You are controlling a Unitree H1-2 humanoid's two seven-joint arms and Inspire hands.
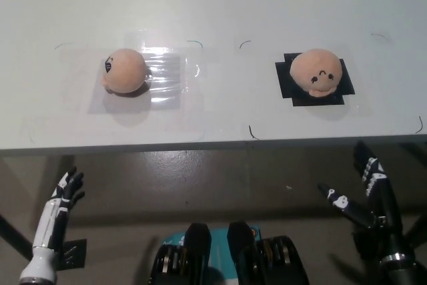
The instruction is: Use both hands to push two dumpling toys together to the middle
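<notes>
Two peach dumpling toys sit on the white table (213, 5). The left dumpling toy (125, 70) rests on a clear tape patch, its face turned left. The right dumpling toy (318, 71) lies on a black square patch, face toward me. My white left hand (63, 195) hangs open below the table's front edge at the lower left, well short of the left toy. My black right hand (367, 191) is open at the lower right, also below the table edge, apart from the right toy.
The table's front edge (200, 145) runs across the middle of the view, with floor below it. Thin black corner marks (252, 131) outline zones on the tabletop between and around the toys.
</notes>
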